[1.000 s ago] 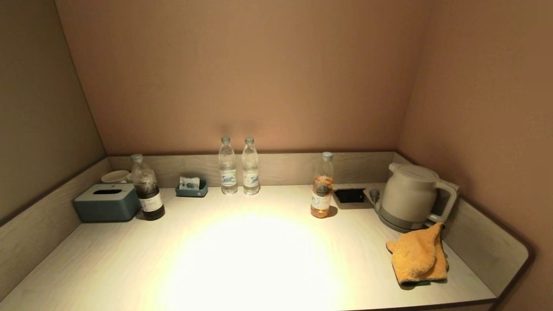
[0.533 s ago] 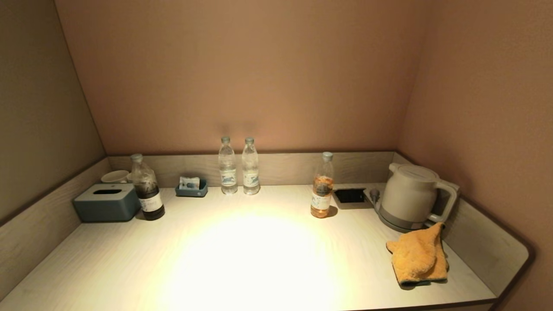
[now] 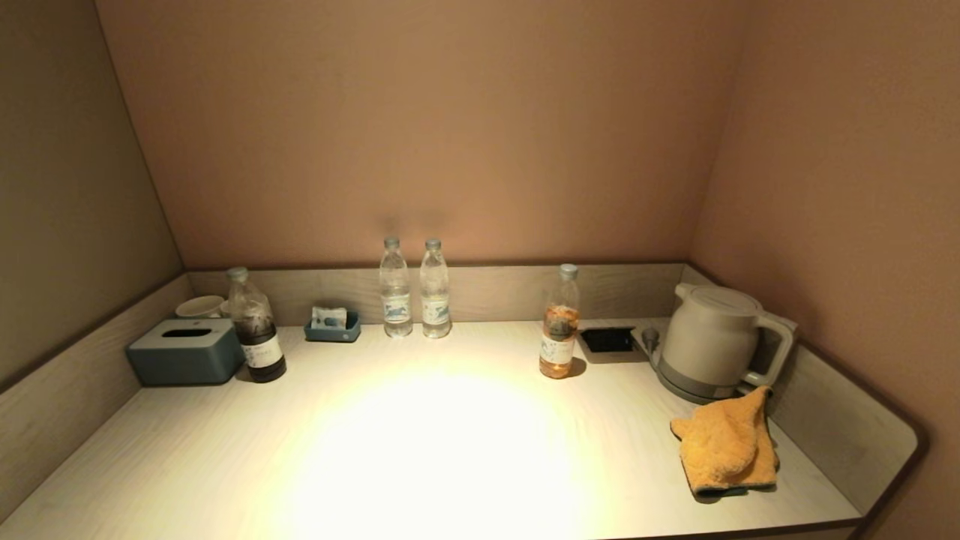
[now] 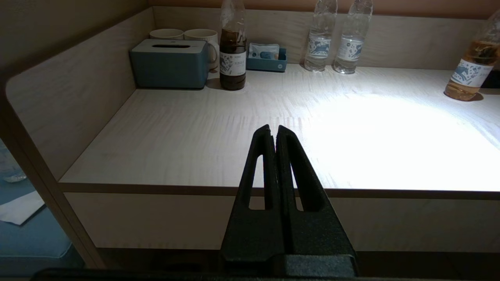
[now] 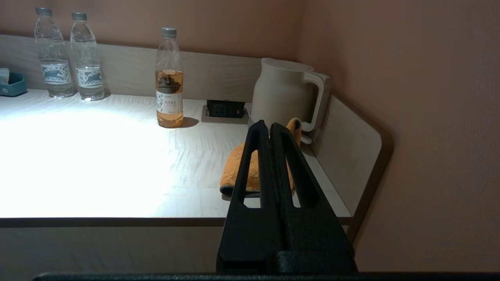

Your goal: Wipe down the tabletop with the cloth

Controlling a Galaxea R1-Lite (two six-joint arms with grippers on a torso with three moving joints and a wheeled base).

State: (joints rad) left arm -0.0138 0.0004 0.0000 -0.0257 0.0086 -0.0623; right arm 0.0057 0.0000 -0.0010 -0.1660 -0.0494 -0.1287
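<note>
The orange fuzzy cloth (image 3: 726, 446) lies crumpled on the pale wood-grain tabletop (image 3: 450, 435) at the right, in front of the kettle, one corner leaning on the kettle base. It also shows in the right wrist view (image 5: 238, 169), partly hidden behind the fingers. My right gripper (image 5: 271, 127) is shut and empty, held in front of and above the table's front edge, well short of the cloth. My left gripper (image 4: 273, 130) is shut and empty, held before the front edge on the left side. Neither gripper shows in the head view.
A beige kettle (image 3: 712, 341) stands at the back right beside a socket panel (image 3: 606, 340). A tea bottle (image 3: 559, 322), two water bottles (image 3: 414, 289), a dark bottle (image 3: 256, 326), a blue-grey tissue box (image 3: 186, 351), a small blue tray (image 3: 332, 325) and cups (image 3: 201, 306) line the back. A raised rim (image 3: 847, 420) bounds the sides.
</note>
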